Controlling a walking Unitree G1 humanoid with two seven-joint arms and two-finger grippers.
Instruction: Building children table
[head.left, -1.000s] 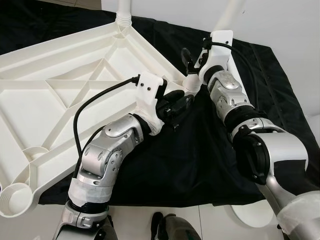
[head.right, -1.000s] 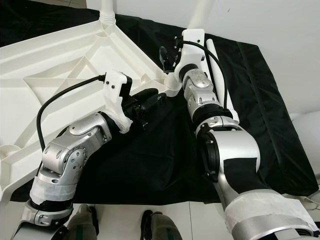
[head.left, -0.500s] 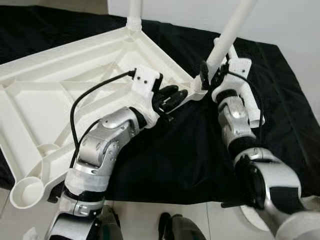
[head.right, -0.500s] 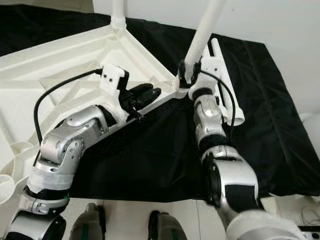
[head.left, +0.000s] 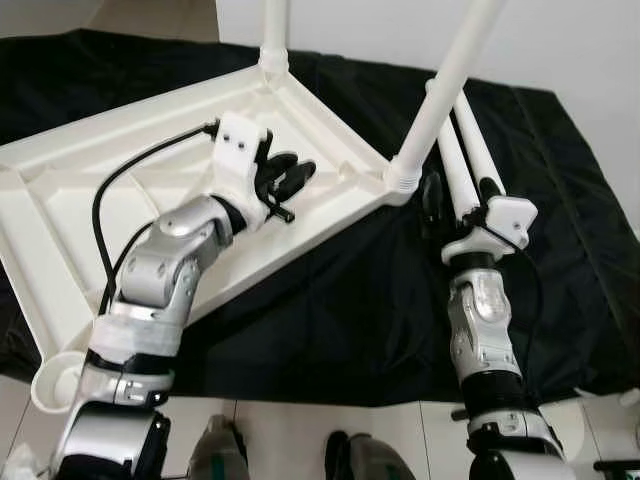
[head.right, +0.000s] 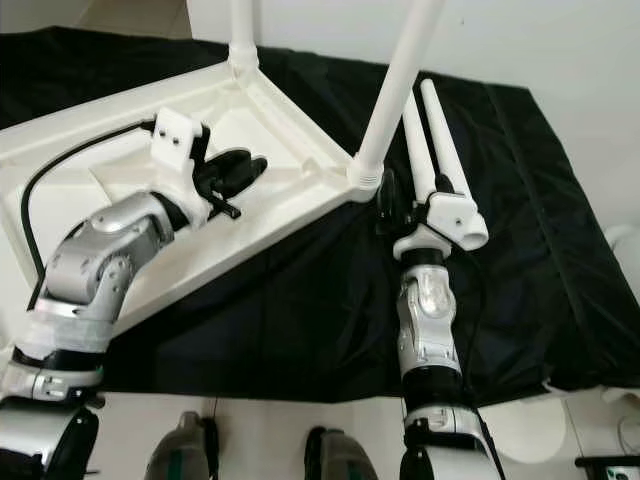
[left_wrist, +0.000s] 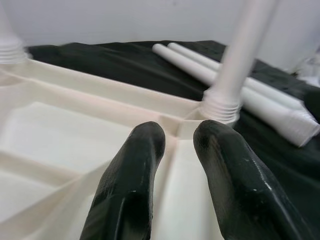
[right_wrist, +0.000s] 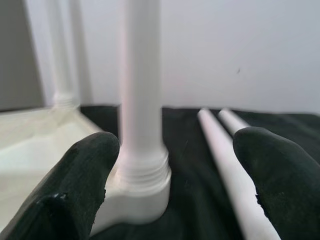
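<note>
The white tabletop (head.left: 120, 200) lies upside down on the black cloth (head.left: 340, 300), with two legs already standing in its corners and two loose legs (head.left: 465, 150) lying side by side on the cloth just beyond the right claw (head.right: 385, 205). Their long axes run away from the robot, thick threaded ends nearest. The right claw, spread wide and empty beside the standing leg (head.right: 395, 90), is much nearer them than the left claw (head.left: 290, 178), which hovers nearly closed and empty over the tabletop's ribs.
</note>
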